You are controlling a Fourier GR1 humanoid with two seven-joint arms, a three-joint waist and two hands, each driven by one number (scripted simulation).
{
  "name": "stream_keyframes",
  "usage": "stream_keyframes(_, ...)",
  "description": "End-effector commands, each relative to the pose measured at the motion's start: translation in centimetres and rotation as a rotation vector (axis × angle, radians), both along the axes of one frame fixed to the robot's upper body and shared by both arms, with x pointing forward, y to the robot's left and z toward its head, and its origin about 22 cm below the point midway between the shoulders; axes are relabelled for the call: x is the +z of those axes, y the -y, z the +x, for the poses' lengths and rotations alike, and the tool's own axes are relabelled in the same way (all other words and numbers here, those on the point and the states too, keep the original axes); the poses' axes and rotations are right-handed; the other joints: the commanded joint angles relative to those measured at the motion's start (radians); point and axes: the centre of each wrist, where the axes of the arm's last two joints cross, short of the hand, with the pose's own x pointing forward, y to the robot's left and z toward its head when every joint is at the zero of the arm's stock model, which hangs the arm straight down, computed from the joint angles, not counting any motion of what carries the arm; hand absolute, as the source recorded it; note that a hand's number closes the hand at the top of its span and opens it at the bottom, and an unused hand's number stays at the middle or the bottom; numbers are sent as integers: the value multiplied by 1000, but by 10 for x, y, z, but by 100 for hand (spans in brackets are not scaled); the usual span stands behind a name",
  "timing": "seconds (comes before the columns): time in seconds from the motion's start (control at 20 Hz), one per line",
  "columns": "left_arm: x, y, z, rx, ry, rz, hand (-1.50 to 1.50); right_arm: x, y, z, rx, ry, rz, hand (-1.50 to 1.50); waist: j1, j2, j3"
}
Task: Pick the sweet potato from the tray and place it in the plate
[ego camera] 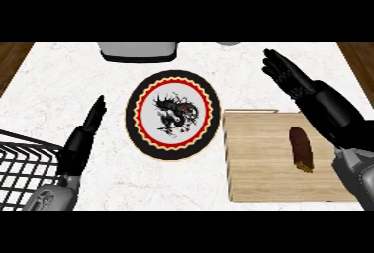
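Found sweet potato (pixel 300 148) lying lengthwise on the tray (pixel 263 183), close to the worktop's right edge: elongated, dark reddish-brown, yellowish at the near end. Recorded tray as a rectangular slab of pale wood with visible grain. Noted round plate (pixel 131 113) at mid-worktop, just beside the tray's left side: black rim, red scalloped band, white centre bearing a black dragon motif. Logged worktop (pixel 66 79) as white marble with faint veins. Observed right hand (pixel 290 78), black, fingers straight and pressed together, beyond the tray's far edge, holding nothing. Observed left hand (pixel 87 128), fingers straight and together, left of the plate, holding nothing. Noted black wire basket (pixel 33 140) at the near-left corner and a grey rounded object (pixel 139 51) at the far edge.
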Motion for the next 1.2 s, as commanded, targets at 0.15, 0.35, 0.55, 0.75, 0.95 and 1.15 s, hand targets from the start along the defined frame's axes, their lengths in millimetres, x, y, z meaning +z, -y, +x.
stream_keyframes(0.15,1,-14,3,57,-28,-45,0,-60,13,17,-472,-214,52,150,21,-9,16)
stream_keyframes(0.35,-4,-5,0,45,-67,-74,0,-50,83,20,-807,16,-444,150,11,-8,-1)
stream_keyframes(0.55,-2,-29,1,71,-108,-100,0,-122,27,-2,-1029,87,-175,-150,8,-12,16)
stream_keyframes(0.75,-4,-39,2,70,-117,-100,0,-162,-22,-30,-1065,168,-179,-150,2,-16,15)
stream_keyframes(0.95,13,-42,6,72,-121,-126,0,-178,-15,-44,-1157,196,-305,-150,-1,-21,14)
stream_keyframes(1.15,-11,-43,-11,83,-134,-121,0,-154,4,-47,-1220,186,-374,-150,-13,-24,11)
